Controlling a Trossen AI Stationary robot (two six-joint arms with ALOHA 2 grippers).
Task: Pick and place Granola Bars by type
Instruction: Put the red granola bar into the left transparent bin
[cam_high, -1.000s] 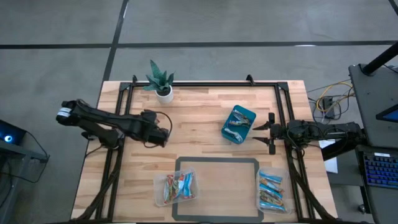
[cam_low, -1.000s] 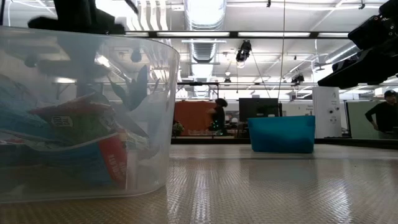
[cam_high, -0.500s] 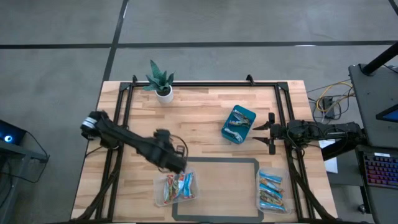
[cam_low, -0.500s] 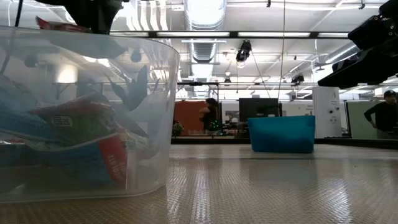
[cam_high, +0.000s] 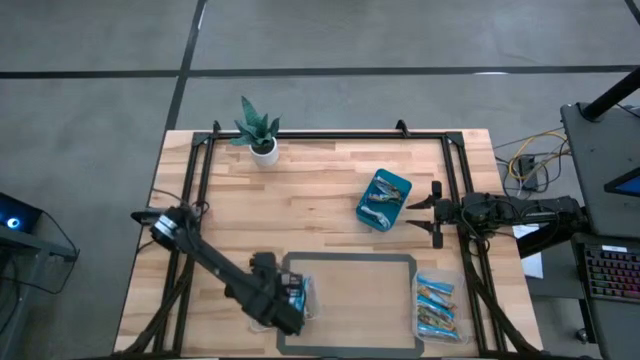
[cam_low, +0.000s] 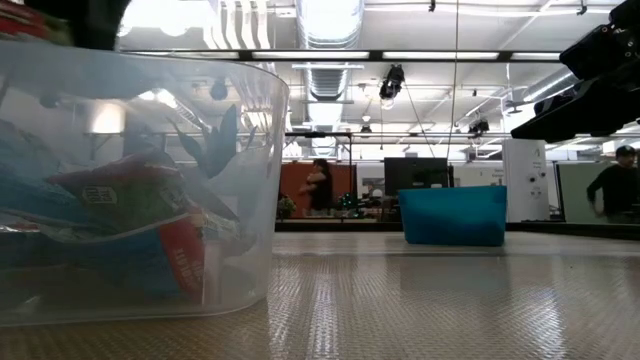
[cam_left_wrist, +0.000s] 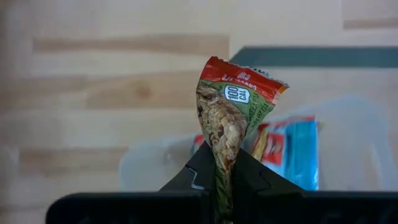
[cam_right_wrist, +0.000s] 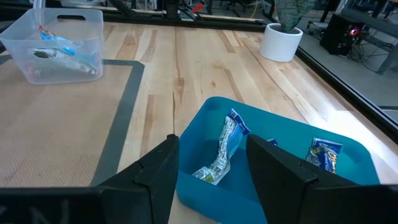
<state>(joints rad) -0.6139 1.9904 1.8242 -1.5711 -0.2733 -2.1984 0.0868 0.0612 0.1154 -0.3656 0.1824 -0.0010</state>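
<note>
Holding a multicoloured granola bar (cam_left_wrist: 231, 112) pinched between its closed fingers, the left gripper (cam_high: 283, 305) hung in the lower middle of the high view, directly above the left clear tub (cam_high: 262, 312). In the left wrist view the bar stood up from the fingers with its long axis pointing away from the gripper, red edge at the far end, and the tub with blue and red bars (cam_left_wrist: 292, 146) lay just behind and under it. So the place for the drop was, by my judgement, straight below the tool, and only a small lowering and an opening of the fingers seemed needed.

The right gripper (cam_high: 437, 214) waited at the right side of the high view with its fingers apart and holding nothing, just beside the teal bin (cam_high: 400, 184), where some silvery bars (cam_right_wrist: 224, 152) lay. The second clear tub (cam_high: 438, 306), in the lower right, held blue and brown bars and was well apart from both tools
</note>
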